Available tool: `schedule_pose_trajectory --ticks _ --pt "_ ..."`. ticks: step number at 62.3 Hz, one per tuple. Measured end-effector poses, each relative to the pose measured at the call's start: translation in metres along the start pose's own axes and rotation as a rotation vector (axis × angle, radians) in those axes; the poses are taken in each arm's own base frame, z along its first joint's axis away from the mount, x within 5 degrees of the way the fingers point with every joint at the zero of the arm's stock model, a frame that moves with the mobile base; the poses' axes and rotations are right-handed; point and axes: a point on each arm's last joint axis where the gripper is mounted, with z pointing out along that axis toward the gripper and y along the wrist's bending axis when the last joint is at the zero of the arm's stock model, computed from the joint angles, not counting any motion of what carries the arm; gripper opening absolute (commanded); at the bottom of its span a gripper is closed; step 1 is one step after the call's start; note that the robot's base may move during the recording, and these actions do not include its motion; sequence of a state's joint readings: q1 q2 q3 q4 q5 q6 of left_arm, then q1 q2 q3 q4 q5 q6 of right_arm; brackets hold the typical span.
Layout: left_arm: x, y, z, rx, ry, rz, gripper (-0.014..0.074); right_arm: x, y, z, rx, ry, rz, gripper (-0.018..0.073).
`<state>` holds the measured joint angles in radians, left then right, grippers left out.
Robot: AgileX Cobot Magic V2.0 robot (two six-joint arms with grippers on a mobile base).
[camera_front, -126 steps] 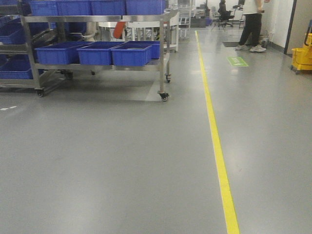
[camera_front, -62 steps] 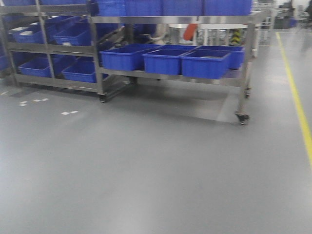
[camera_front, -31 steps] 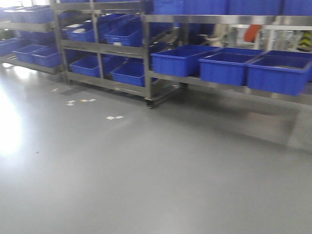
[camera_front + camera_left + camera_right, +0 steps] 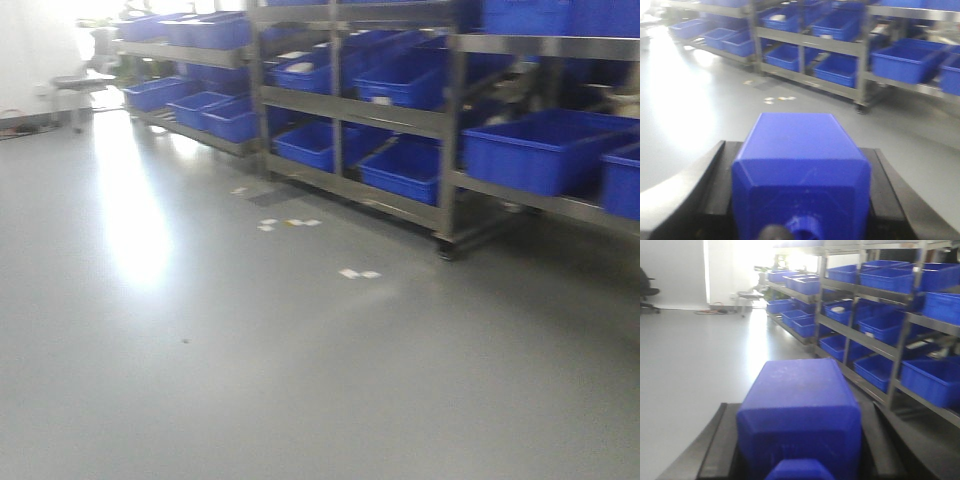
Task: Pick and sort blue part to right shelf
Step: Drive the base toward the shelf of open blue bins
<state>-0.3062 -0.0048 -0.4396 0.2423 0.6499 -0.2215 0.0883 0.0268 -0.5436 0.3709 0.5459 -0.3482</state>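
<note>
Blue part (image 4: 801, 175) between left fingers (image 4: 690, 192), long axis toward steel racks (image 4: 860, 47)

**Wide open floor, racks on the right**

The grey floor (image 4: 250, 380) is wide and open in front and to the left, with small white marks (image 4: 358, 273) flat on it. On the right and at the back, steel racks (image 4: 445, 130) packed with blue bins (image 4: 545, 150) block the way. A stool (image 4: 78, 85) stands far off on the left. A blue part (image 4: 800, 150) fills the gap of the left gripper (image 4: 799, 175), and another blue part (image 4: 800, 400) fills that of the right gripper (image 4: 799, 435).
</note>
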Motion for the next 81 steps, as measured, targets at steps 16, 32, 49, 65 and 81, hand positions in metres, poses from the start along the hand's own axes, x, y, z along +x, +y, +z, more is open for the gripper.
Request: schedule_pose_trajectory --ticks 16,32,49,65,81 --pt "0.0 0.0 0.0 0.0 0.0 0.0 0.0312 0.0 0.0 0.0 0.0 0.0 0.0 0.0194" --pt "0.0 0.0 0.0 0.0 0.0 0.0 0.0312 0.0 0.0 0.0 0.0 0.0 0.0 0.0194" --pt "0.0 0.0 0.0 0.0 0.0 0.0 0.0312 0.0 0.0 0.0 0.0 0.0 0.0 0.0194" --pt "0.0 0.0 0.0 0.0 0.0 0.0 0.0312 0.0 0.0 0.0 0.0 0.0 0.0 0.0194" --pt "0.0 0.0 0.0 0.0 0.0 0.0 0.0312 0.0 0.0 0.0 0.0 0.0 0.0 0.0194"
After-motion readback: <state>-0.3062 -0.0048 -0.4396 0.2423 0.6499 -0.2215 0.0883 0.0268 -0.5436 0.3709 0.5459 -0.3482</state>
